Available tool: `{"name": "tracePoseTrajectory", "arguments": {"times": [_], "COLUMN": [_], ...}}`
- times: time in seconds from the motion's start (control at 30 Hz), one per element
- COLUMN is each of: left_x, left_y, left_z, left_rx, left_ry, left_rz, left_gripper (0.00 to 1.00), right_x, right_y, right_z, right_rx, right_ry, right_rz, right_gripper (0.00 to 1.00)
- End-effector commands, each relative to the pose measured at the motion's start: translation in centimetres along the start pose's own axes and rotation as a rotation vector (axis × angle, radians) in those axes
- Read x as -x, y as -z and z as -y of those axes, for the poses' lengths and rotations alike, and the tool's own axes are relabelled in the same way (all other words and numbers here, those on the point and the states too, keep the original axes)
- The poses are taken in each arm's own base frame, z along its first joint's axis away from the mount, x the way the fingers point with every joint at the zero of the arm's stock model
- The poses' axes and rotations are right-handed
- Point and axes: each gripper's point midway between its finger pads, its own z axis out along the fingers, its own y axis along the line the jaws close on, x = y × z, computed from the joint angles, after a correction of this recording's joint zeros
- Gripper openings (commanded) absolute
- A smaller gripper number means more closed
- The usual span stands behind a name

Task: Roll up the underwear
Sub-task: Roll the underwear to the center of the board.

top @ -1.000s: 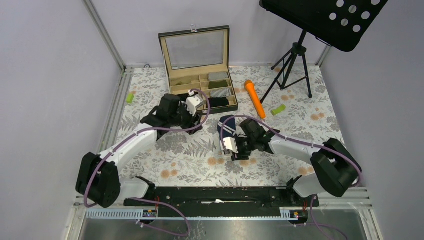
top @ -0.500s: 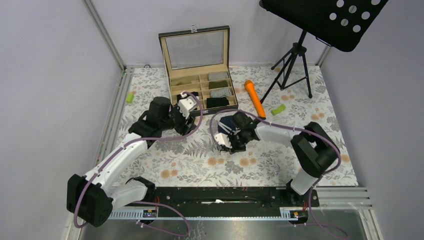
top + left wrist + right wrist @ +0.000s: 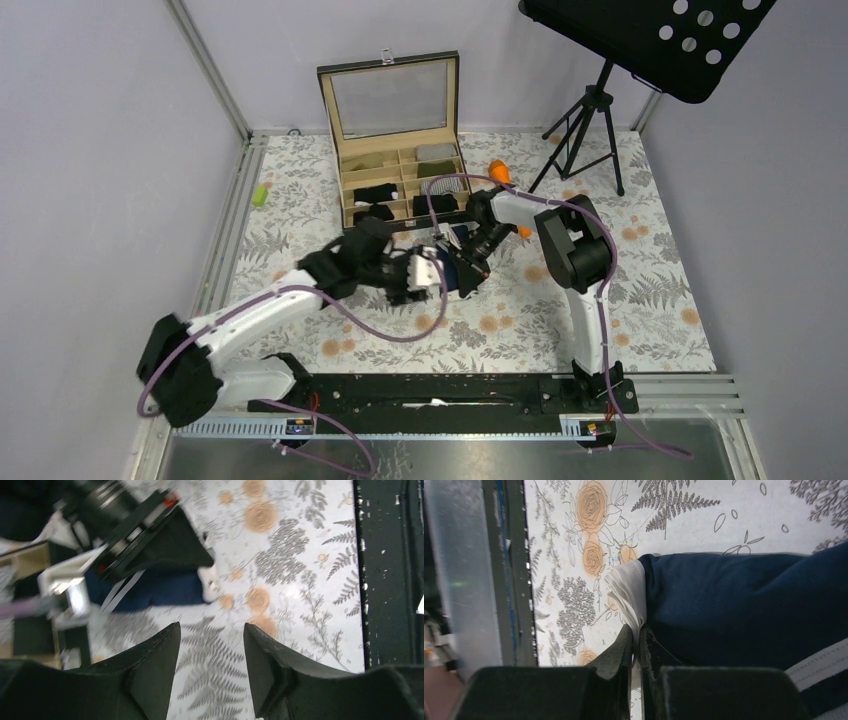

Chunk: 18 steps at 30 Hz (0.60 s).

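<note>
The right claw [image 3: 636, 632] was clenched on the navy briefs [image 3: 724, 600], its two black fingers pinched tight on the folded white trim [image 3: 628, 592] at the garment's edge. The fabric looked soft and smooth, dark blue, with a pale band running along one side (a second strip showed at the lower corner of the wrist view). The briefs lay bunched on the worktop [image 3: 295, 570] near its middle, just in front of the wooden box [image 3: 392, 98].

The right arm rose steeply from its base, folded at the elbow and reached back toward the left, wrist tipped down onto the cloth.

The left claw [image 3: 211, 630] was released, its wedge-shaped black fingers spread with nothing between them, poised over the leaf-and-rose printed cover and pointed at the briefs and the other claw just beyond. The left arm lay stretched low and diagonal from the near left corner toward the centre, a purple cable looping along it.

Farther out, the box stood with its glass lid raised. An orange stick [image 3: 497, 168] was partly hidden behind the right arm, a small green cylinder [image 3: 260, 195] lay by the left rail, and a black music stand [image 3: 640, 40] stood at the far right.
</note>
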Motion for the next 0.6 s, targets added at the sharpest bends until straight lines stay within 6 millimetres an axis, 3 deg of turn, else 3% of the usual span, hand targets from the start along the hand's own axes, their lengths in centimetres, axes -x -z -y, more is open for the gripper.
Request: {"name": "tracePoseTrajectory", "arguments": {"times": [0.0, 0.2, 0.57], "left_x": [1.9, 0.8, -2.4], "left_y": [-5.1, -10.7, -13.6], "left_z": [0.6, -0.3, -0.4], "left_rx": [-0.050, -0.028, 0.002], "left_ry": [-0.096, 0.023, -0.018], "left_rz": [0.084, 0.067, -0.026], "left_gripper": [0.56, 0.55, 0.54], "right_x": [0.8, 0.7, 0.4], "right_y": [0.5, 0.5, 0.4], "right_z": [-1.7, -0.5, -0.5], "right_rx": [0.104, 0.091, 0.080], "right_ry": [-0.179, -0.250, -0.258], "right_rz": [0.048, 0.056, 0.054], "right_gripper": [0.07, 0.08, 0.08]}}
